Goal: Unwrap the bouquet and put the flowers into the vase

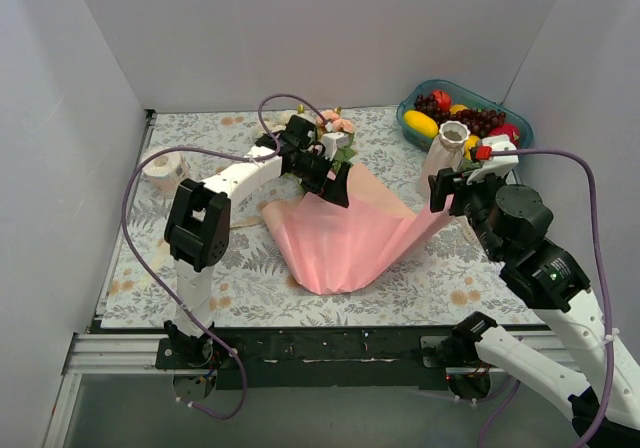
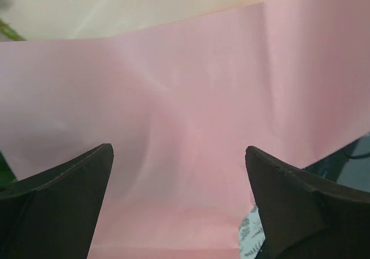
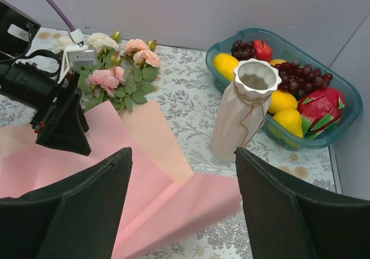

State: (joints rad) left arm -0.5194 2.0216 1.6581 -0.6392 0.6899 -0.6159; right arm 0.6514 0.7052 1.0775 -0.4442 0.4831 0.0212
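Note:
The bouquet is unwrapped: its pink paper [image 1: 340, 233] lies spread in a fan on the table, with a peach inner side [image 3: 153, 134]. The flowers [image 1: 336, 126] lie at the paper's far end, pink and cream roses with green leaves [image 3: 118, 77]. My left gripper [image 1: 335, 183] hangs open just above the paper near the flowers; paper [image 2: 191, 97] fills its view between the fingers [image 2: 58, 189]. The whitish vase [image 1: 447, 151] stands upright beside the fruit bowl. My right gripper [image 3: 182, 155] is open over the paper's right corner, in front of the vase [image 3: 240, 114], holding nothing.
A teal bowl [image 1: 410, 108] of fruit sits at the back right, right behind the vase; its rim [image 3: 341, 134] shows in the right wrist view. A white tape roll [image 1: 163, 168] lies at the left. White walls close in the floral tablecloth [image 1: 250, 278].

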